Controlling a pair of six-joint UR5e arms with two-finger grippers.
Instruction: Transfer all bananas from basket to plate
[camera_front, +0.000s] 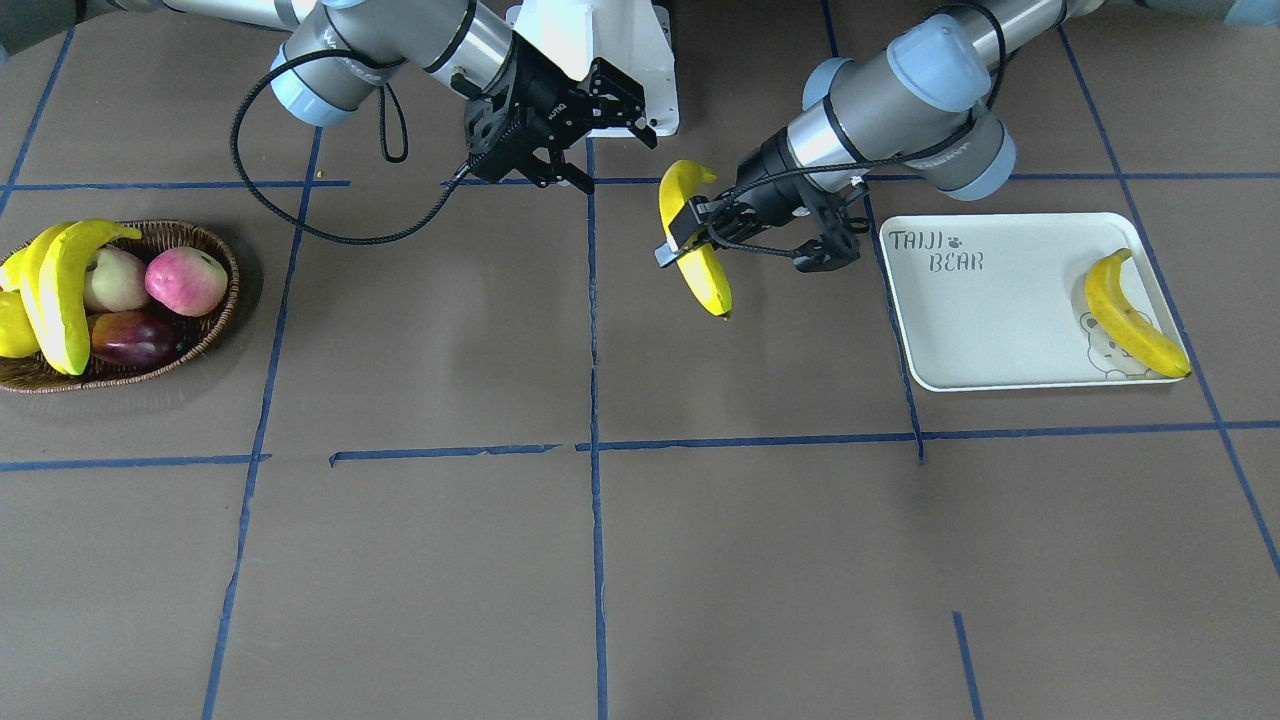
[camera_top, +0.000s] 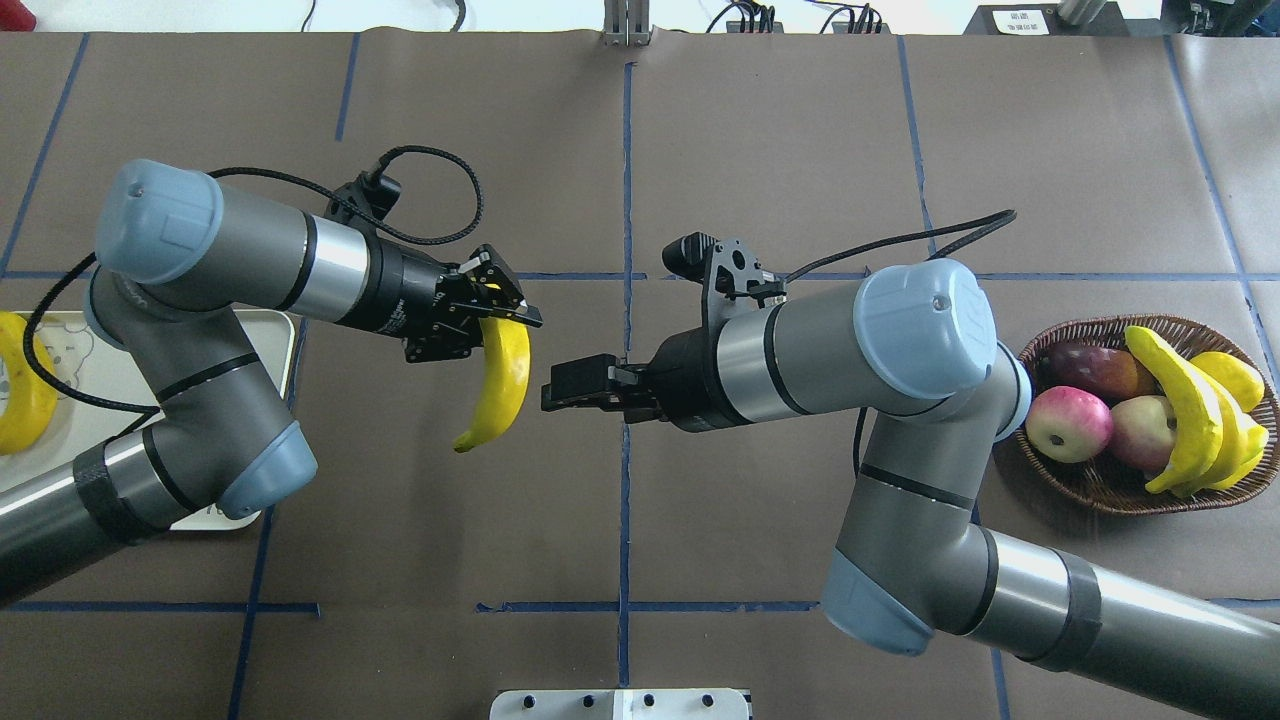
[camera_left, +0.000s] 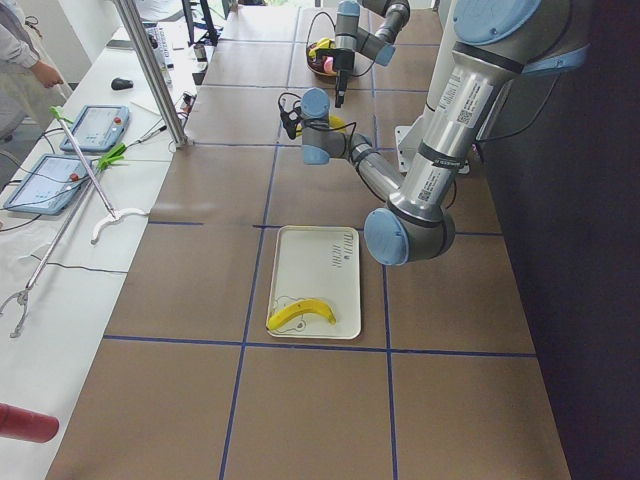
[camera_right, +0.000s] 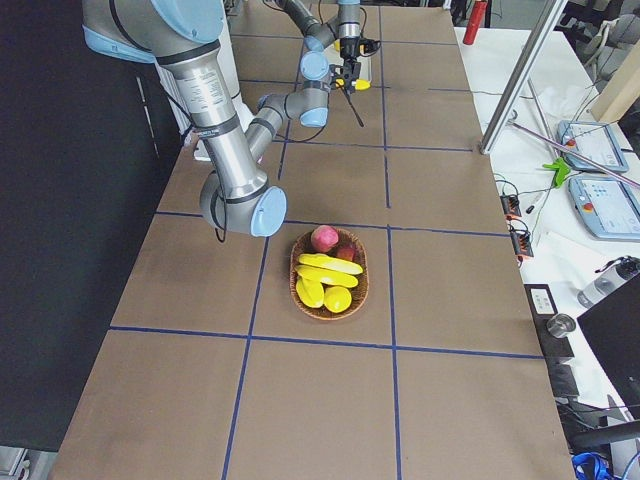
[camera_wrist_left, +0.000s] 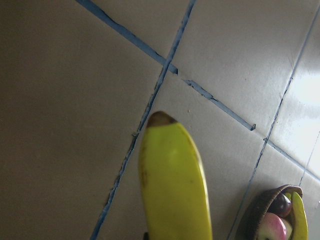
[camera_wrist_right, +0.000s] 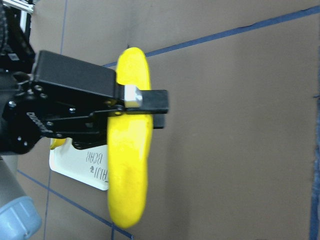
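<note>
Banana (camera_front: 706, 285) pinched mid-length in left gripper (camera_front: 692, 238); right gripper (camera_front: 615, 155) wide apart, just beside.

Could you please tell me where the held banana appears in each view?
Front-facing: held banana centre, slightly right.
Overhead: left of centre.
Exterior left: far, top centre.
Exterior right: far, top centre.
Left wrist: bottom centre.
Right wrist: left of centre.
Shared landmark: basket, in most views.

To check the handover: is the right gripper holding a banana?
No, the right gripper is open and empty; the left gripper is shut on the banana.
</note>
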